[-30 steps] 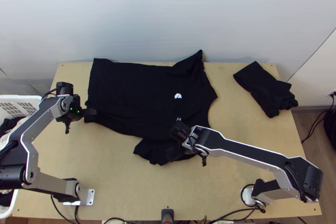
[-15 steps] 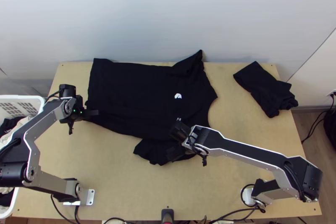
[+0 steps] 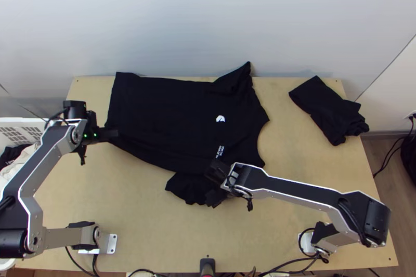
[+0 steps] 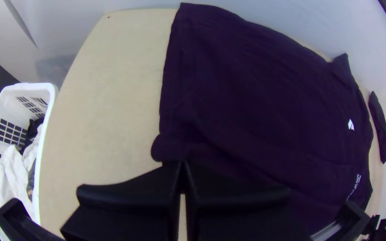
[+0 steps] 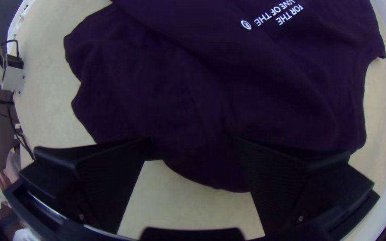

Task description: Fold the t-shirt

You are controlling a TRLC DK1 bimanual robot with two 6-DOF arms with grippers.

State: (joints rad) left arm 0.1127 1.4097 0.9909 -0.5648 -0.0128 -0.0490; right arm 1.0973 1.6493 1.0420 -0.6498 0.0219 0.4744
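Note:
The black t-shirt (image 3: 166, 116) lies spread on the table with its hem at the left and its collar at the right. My left gripper (image 3: 114, 133) is at the near hem corner; in the left wrist view the left gripper (image 4: 182, 164) is shut on that bunched corner of the t-shirt (image 4: 264, 98). Over the near sleeve stands my right gripper (image 3: 214, 186). The right wrist view shows the right gripper (image 5: 194, 145) open, fingers wide apart, with the rumpled sleeve of the t-shirt (image 5: 179, 89) beneath and between them.
Another black garment (image 3: 330, 110), folded, lies at the table's far right. A white laundry basket (image 4: 48, 96) with clothes stands beyond the table's left edge. Bare wood (image 3: 151, 214) shows on the near side, between the arms' bases.
The left gripper has shifted slightly, latterly leftward, and the near hem corner has moved a little away from the table's front. The right arm has moved slightly left, and more white lettering shows.

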